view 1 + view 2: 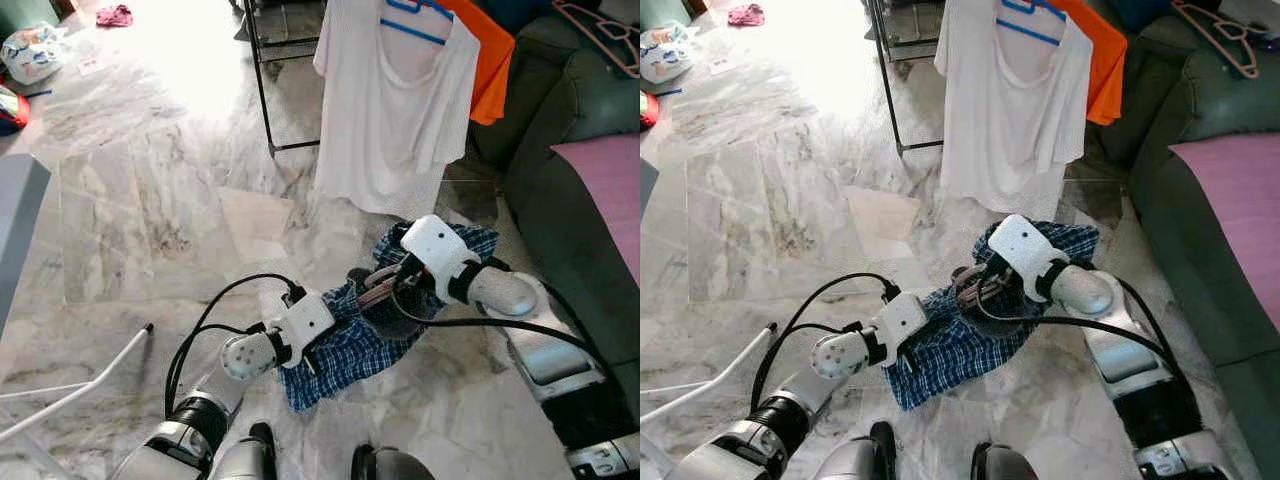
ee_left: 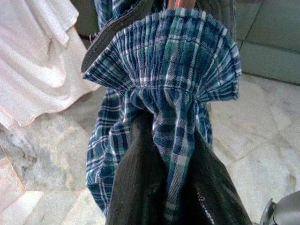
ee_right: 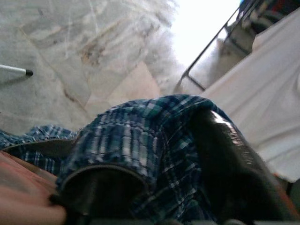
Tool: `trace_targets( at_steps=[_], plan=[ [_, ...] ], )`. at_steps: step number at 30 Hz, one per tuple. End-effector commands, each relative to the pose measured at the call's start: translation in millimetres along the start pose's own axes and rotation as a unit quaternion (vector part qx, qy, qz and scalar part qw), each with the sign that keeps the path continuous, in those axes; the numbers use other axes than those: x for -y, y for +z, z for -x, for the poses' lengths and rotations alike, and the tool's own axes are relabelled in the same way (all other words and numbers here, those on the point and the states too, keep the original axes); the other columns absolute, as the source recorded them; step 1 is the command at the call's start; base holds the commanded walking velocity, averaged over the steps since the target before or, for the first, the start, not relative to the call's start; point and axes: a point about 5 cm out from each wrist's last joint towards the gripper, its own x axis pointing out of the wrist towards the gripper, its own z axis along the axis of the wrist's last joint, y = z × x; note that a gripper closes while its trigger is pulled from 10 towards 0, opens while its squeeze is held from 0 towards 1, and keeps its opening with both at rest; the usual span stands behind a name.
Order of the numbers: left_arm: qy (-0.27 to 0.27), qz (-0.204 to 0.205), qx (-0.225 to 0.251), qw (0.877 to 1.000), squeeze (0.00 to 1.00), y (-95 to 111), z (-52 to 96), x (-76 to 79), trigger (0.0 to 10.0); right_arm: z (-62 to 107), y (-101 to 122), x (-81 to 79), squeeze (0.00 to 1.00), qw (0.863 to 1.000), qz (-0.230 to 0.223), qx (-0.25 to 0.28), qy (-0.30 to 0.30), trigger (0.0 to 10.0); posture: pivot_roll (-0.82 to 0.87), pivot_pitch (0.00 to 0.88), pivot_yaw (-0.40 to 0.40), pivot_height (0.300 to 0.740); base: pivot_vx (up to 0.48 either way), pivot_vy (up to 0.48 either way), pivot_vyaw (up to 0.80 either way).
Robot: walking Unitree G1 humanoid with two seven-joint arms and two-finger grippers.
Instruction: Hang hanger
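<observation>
**Both grippers in the plaid cloth**

Head views: your left gripper (image 1: pixel 318 352) and right gripper (image 1: pixel 388 290) hold a blue plaid cloth (image 1: pixel 345 350) above the floor (image 1: pixel 150 200); a brownish hanger (image 1: pixel 378 292) lies at the right one.

Left wrist: fingers (image 2: pixel 136 187) pinch gathered plaid.

Right wrist: fingers (image 3: pixel 234 159) sit draped in plaid; you cannot tell their spread.

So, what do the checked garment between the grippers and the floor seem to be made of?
The checked garment, held between the left gripper and right gripper, looks like thin woven cotton: blue-green plaid, matte, gathered into fine pleats. The floor looks like polished marble or marble-look tile: grey veining, glossy glare, visible joints.
</observation>
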Motion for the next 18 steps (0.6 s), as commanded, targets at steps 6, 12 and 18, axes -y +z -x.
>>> trace_targets(
  at_steps=[6,12,18],
  plan=[
    [0.014,0.005,-0.003,1.000,0.00,1,0.4,-7.0,0.0,11.0,8,-17.4,1.00,0.995,-0.021,0.040,0.091,10.0,-0.01,0.261,0.008,0.740,0.000,0.000,0.00],
    [0.016,0.002,-0.016,1.000,0.00,-2,3.0,-10.2,0.0,41.5,-13,-21.3,1.00,0.977,-0.033,-0.041,0.206,10.0,0.00,0.259,0.010,0.740,0.000,0.000,0.00],
    [0.013,-0.005,-0.017,1.000,0.00,-2,4.5,-11.2,0.0,54.2,-24,-12.8,1.00,0.973,-0.028,-0.078,0.214,10.0,0.00,0.256,0.010,0.740,0.000,0.000,0.00]
  ],
)
